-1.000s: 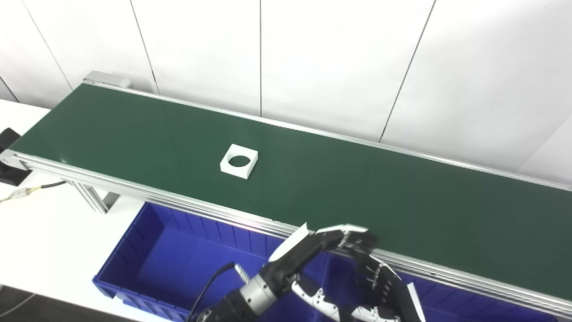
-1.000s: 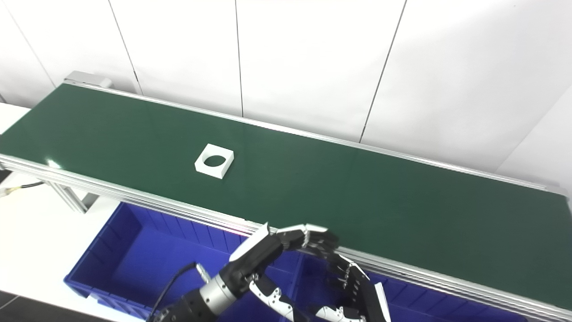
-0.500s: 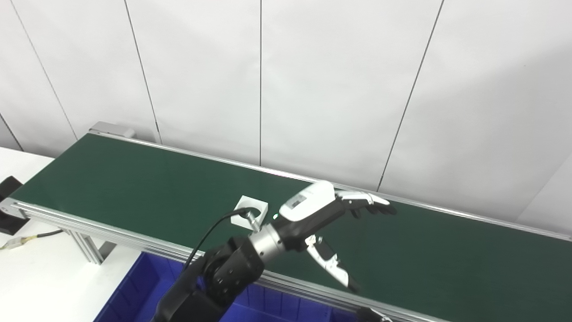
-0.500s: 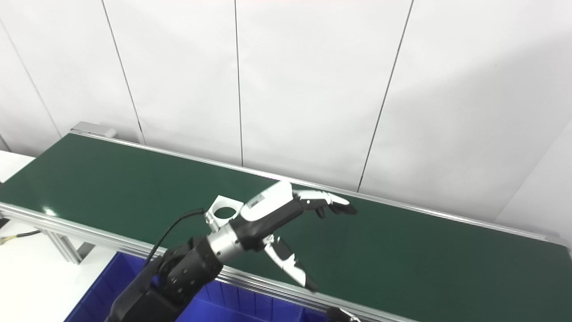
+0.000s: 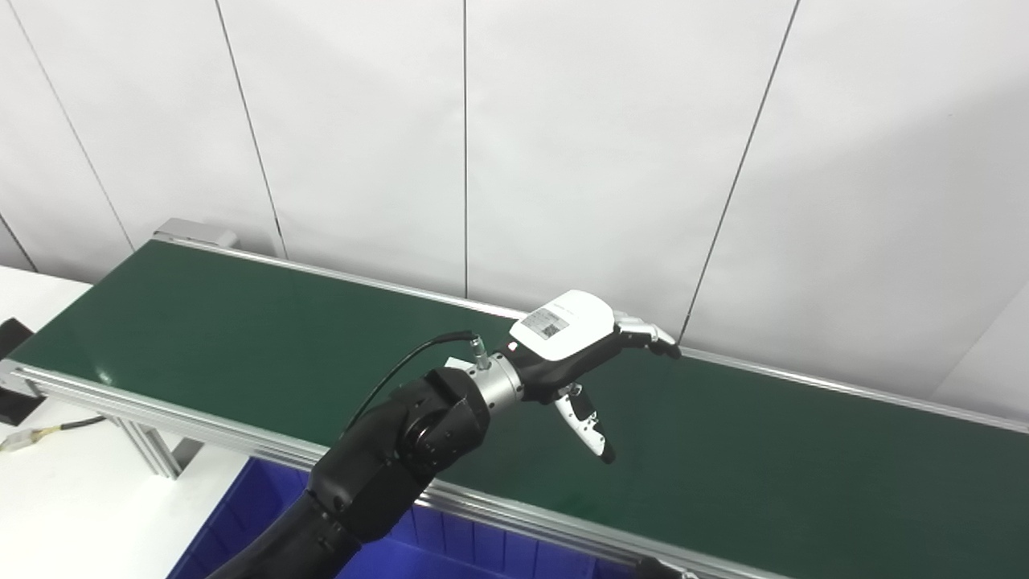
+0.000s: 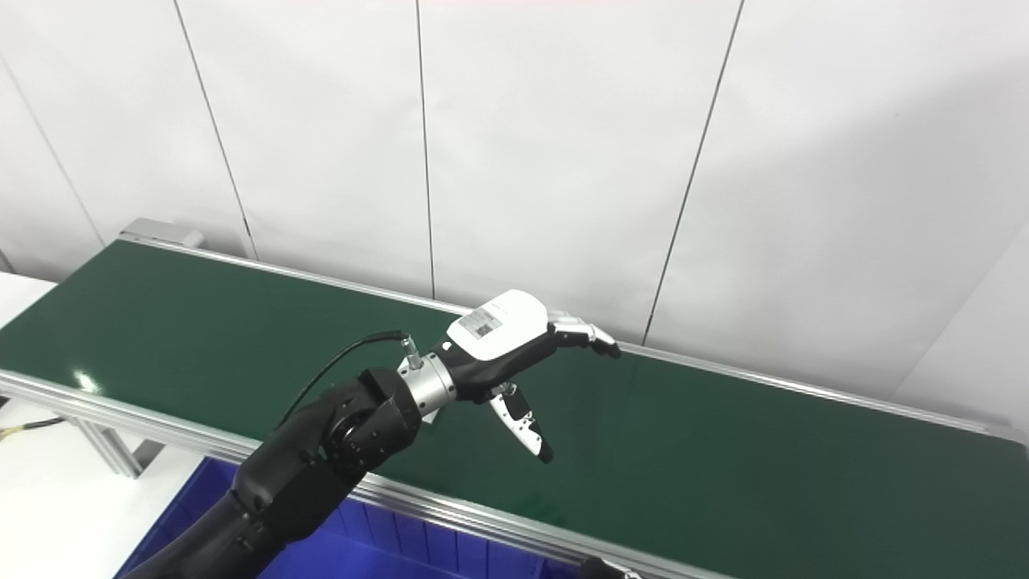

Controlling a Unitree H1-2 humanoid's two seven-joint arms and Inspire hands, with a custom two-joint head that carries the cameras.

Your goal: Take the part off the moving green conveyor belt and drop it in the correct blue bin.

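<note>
My left hand (image 5: pixel 575 346) has swung out over the green conveyor belt (image 5: pixel 241 322), fingers spread, holding nothing. The white square part that was visible half a second ago is now hidden, probably behind the arm. Blue bin (image 5: pixel 241 531) waits below. Right hand mostly out of frame; can't tell its state.

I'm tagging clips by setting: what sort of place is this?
Probably a factory-style sorting bench or lab mock-up: a long green conveyor belt in an aluminium frame, a blue bin below its near edge, and plain white wall panels behind.

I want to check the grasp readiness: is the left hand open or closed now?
Open. The left hand hovers over the green belt with fingers stretched forward, thumb spread downward, holding nothing.
</note>
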